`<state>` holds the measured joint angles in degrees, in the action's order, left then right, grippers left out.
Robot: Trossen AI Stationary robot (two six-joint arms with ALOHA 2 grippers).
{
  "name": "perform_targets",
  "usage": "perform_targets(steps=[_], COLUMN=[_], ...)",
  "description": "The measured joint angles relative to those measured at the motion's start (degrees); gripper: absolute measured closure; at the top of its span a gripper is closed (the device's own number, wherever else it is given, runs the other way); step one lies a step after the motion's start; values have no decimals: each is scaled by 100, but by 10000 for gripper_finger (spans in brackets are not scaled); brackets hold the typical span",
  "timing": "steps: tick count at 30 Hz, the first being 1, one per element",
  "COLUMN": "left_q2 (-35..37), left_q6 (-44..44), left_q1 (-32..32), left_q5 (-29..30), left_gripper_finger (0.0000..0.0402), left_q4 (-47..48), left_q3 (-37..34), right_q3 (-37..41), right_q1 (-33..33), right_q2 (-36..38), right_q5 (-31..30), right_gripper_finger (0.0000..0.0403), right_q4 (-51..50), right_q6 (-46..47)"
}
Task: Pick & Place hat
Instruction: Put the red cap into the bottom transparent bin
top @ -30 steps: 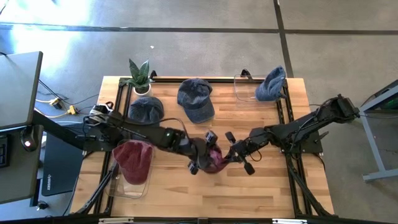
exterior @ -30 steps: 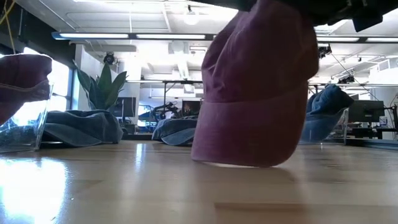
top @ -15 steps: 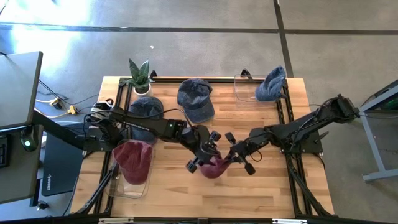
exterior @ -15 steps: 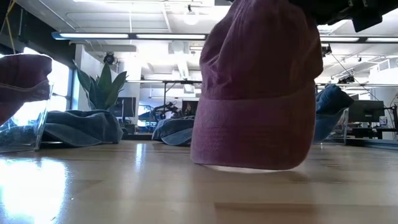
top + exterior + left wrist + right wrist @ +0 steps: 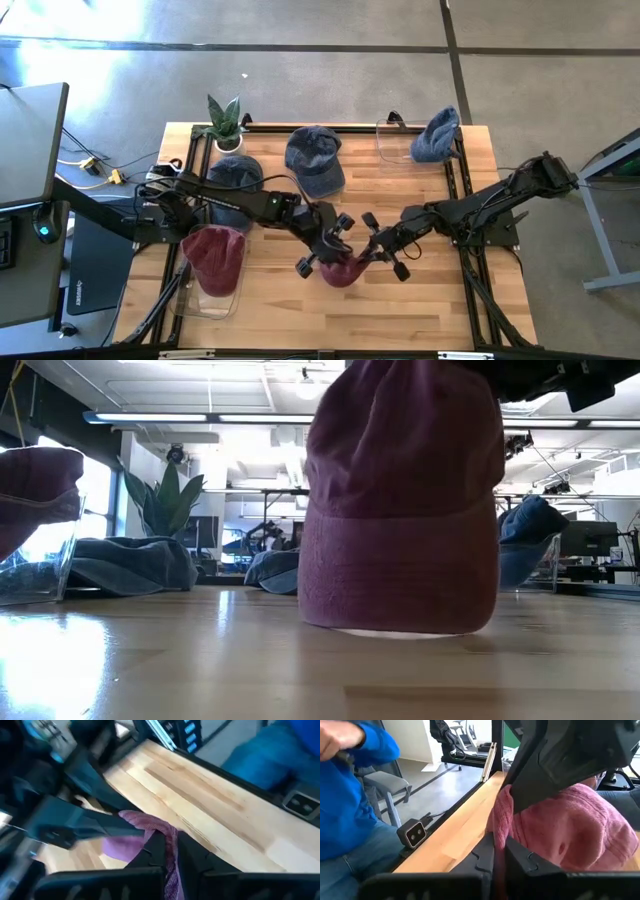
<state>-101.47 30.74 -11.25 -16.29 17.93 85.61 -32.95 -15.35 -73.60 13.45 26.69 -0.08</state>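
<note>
- Toward the near edge of the bench, about midway along it, I see the maroon hat held between both arms, its lower rim at the wood in the low view.
- My left gripper is clamped on the hat's fabric; the left wrist view shows a fold pinched between the dark fingers.
- My right gripper is closed on the hat's other side; the right wrist view shows cloth squeezed between its fingers.
- By the near-left corner a clear bin holds a second maroon hat.
- Farther back, a blue hat lies near the left edge and another blue hat sits mid-bench toward the far edge.
- At the far-left corner stands a potted plant.
- Near the far-right corner, a third blue hat rests in a clear bin.
- Beyond the bench, the right wrist view catches a person in blue.
</note>
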Motion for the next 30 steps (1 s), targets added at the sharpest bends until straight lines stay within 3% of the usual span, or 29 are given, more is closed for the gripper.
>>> perform_targets(steps=[4, 10, 16, 21, 23, 30], left_q2=[89, 106, 118, 111, 121, 527], left_q6=[-51, -178, -1273, -2804, -3389, -4165], left_q1=[-52, -359, -693, -1017, -1150, -1983], left_q5=[2, 291, 1578, 2664, 2727, 2725], left_gripper_finger=[381, 395, 395, 398, 398, 399], left_q4=[993, 3602, 5614, 7246, 7175, 7209], left_q3=[444, 2271, 3825, 4423, 4436, 4447], right_q3=[0, 0, 0, 0, 2, 0], right_q1=[-2, -20, -147, -295, -331, -356], right_q2=[18, 165, 240, 247, 247, 247], right_q5=[-108, -1020, -1221, -1231, -1287, -1385], right_gripper_finger=[338, 257, 234, 234, 233, 233], right_q4=[-262, -1038, -1358, -1360, -1363, -1318], right_q6=[11, 130, 379, 369, 367, 369])
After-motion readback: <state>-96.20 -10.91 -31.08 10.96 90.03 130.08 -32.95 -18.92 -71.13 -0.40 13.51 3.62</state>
